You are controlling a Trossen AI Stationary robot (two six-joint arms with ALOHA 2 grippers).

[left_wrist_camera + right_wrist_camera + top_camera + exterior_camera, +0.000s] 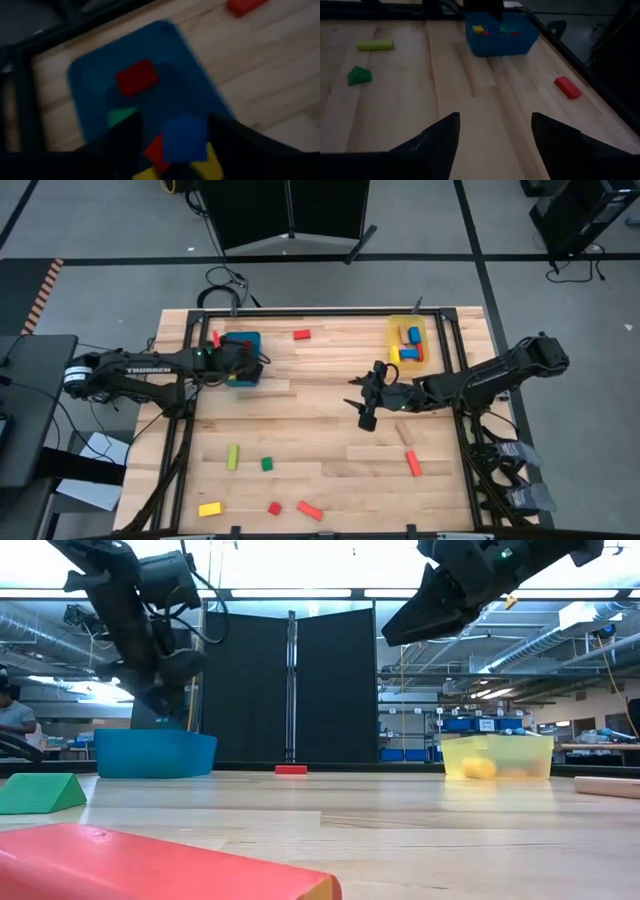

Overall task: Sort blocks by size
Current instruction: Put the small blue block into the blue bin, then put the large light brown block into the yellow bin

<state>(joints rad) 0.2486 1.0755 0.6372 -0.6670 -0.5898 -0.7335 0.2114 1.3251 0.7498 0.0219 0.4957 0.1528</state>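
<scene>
Left arm dropping a small block in the blue bin

Our left gripper (pixel 243 368) hovers over the blue bin (pixel 243 340) at 10 o'clock, jaws spread around a blue cube (pixel 184 139); right gripper (pixel 368 408) waits mid-table, jaws spread, empty, while more blocks (pixel 232 456) sit around 7.

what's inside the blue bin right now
The blue bin holds small blocks: a red one, a green one, plus blue, red and yellow ones. The left end effector above hides the rest.
</scene>
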